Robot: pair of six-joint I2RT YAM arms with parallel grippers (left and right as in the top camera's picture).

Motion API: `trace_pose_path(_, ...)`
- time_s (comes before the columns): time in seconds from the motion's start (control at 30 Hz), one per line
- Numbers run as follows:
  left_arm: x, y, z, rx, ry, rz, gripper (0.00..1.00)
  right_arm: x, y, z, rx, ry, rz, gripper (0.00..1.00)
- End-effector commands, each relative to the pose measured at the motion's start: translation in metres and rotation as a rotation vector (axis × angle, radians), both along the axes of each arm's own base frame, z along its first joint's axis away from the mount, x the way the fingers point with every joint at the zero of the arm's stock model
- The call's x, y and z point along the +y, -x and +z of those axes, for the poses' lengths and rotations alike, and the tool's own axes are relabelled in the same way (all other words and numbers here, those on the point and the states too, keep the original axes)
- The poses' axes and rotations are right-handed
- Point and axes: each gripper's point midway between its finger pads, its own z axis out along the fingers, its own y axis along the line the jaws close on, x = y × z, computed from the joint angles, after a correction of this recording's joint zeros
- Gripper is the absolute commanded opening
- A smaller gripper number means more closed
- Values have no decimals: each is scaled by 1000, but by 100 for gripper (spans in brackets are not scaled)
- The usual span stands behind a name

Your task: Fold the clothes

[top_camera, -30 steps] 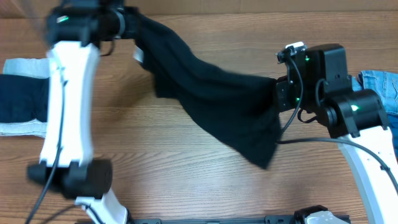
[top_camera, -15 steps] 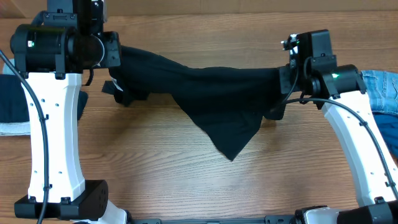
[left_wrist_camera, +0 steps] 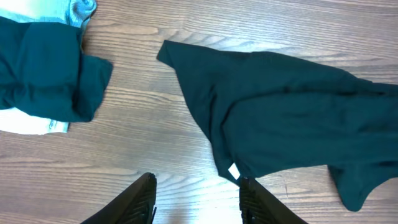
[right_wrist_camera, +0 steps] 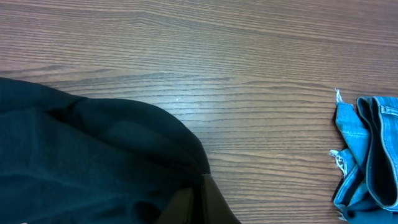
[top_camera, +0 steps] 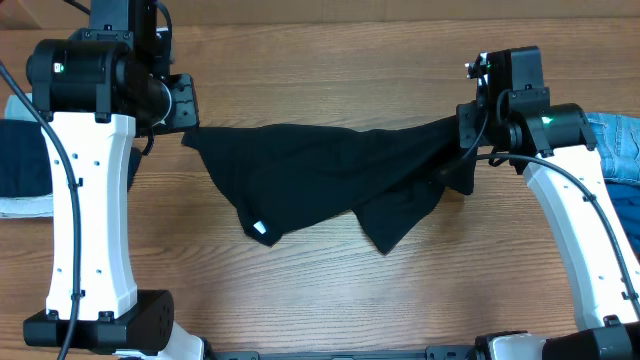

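Observation:
The clothes in hand are one black garment (top_camera: 330, 170), lying mostly spread across the table's middle with a white tag (top_camera: 261, 228) showing near its front left edge. My left gripper (top_camera: 178, 105) hovers above its left corner, open with nothing between its fingers (left_wrist_camera: 144, 194); the garment (left_wrist_camera: 292, 112) and its tag lie just beyond them. My right gripper (top_camera: 465, 135) is shut on the garment's right end, which is lifted and bunched. In the right wrist view the shut gripper (right_wrist_camera: 202, 199) pinches the black cloth (right_wrist_camera: 93, 155).
A folded dark navy garment (top_camera: 22, 160) rests on pale cloth at the table's left edge, also visible from the left wrist (left_wrist_camera: 43, 71). Light-blue denim (top_camera: 615, 145) lies at the right edge, close to the right arm, and shows in the right wrist view (right_wrist_camera: 367, 158).
My left gripper has opened and let go of the garment's left end. That end dropped from the air onto the table, spreading flatter. The right gripper kept its hold.

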Motion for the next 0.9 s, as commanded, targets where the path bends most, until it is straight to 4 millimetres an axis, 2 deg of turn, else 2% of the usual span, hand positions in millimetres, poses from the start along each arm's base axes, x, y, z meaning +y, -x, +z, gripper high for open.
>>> trace_pose_path(0.0, -27, -13, -5, -28, 100, -90, 51, -1, -1, 11, -32, -14, -8, 4)
trace_pose_path(0.03, -34, -21, -19, -13, 108, -112, 53, 1, -1, 11, -31, -23, -2, 4)
trace_pose_path(0.07, -54, -30, -52, 42, 162, -157, 52, 2, -1, 11, -31, -24, -1, 4)
trace_pose_path(0.1, -66, -32, -71, 80, 199, -189, 51, 2, -1, 11, -31, -24, -1, 4)
trace_pose_path(0.13, -82, -34, -106, 154, 246, -226, 49, 2, -1, 11, -31, -24, -1, 4)
trace_pose_path(0.23, -91, -35, -190, 309, 252, -231, 41, 2, -1, 11, -31, -24, -1, 4)
trace_pose_path(0.3, -95, -32, -227, 386, 278, -225, 36, 2, -1, 11, -31, -24, -1, 4)
trace_pose_path(0.33, -97, -29, -239, 413, 292, -224, 36, 2, -1, 11, -31, -24, -1, 4)
trace_pose_path(0.4, -94, -25, -259, 456, 273, -214, 37, 2, -1, 11, -31, -24, -1, 4)
trace_pose_path(0.47, -92, -22, -269, 473, 267, -211, 38, 2, -1, 11, -31, -24, -1, 4)
trace_pose_path(0.6, -90, -19, -273, 481, 257, -208, 36, 2, -2, 12, -39, -25, -1, 4)
trace_pose_path(0.73, -62, -24, -278, 471, 118, -178, 37, 2, -2, 12, -38, -25, -1, 4)
trace_pose_path(0.87, -50, -30, -279, 453, 114, -157, 39, 2, -1, 11, -33, -24, -1, 4)
